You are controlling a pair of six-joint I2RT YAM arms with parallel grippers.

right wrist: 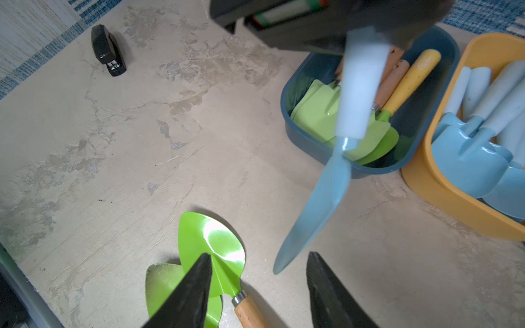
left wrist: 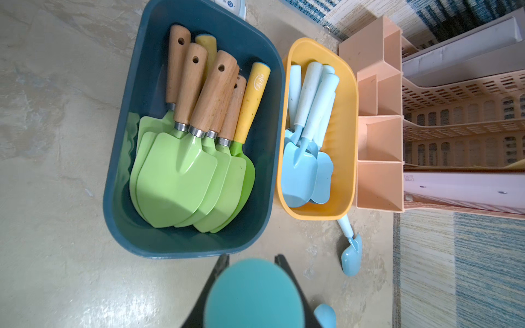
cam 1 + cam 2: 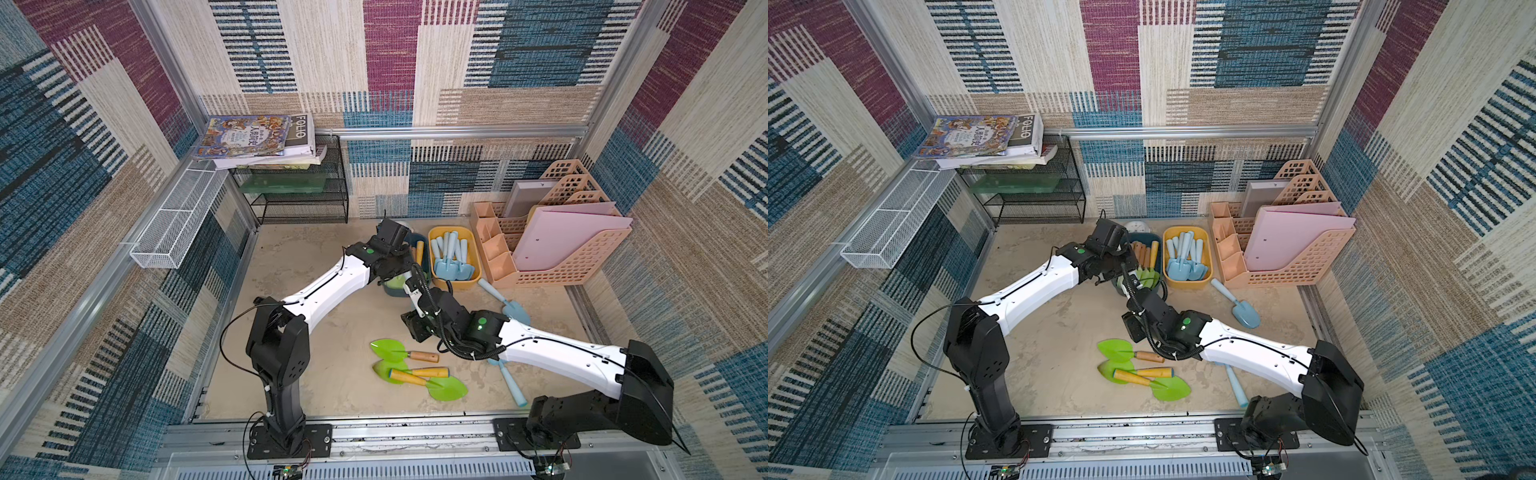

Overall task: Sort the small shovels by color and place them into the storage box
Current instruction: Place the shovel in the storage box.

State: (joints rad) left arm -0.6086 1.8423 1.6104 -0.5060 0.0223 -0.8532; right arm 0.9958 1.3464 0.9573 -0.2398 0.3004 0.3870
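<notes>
Lime-green comes first: three green shovels (image 3: 432,371) lie loose on the table (image 3: 316,374) nearest my bases, and a blue shovel (image 3: 511,382) lies partly under my right arm. Just beyond them my right pincer (image 1: 260,255) hangs with jaws apart, gripping nothing. The blade tip of the held shovel (image 1: 321,198) dips toward that gap and, as far as I can tell, touches neither jaw.

My left pincer (image 2: 252,257) is clamped on this pale blue shovel's handle. Its long axis runs steeply down from there, blade toward my right pincer. It hangs at the near rim of the blue box (image 2: 113,170), which holds only green shovels.

The yellow box (image 2: 345,113), holding the blue ones, stands just beside it on my right. That is where this one belongs, I judge, so the move is sideways to my right, handle far and blade near like the rest. A loose shovel (image 3: 515,309), also blue, lies by the yellow box's near corner.
</notes>
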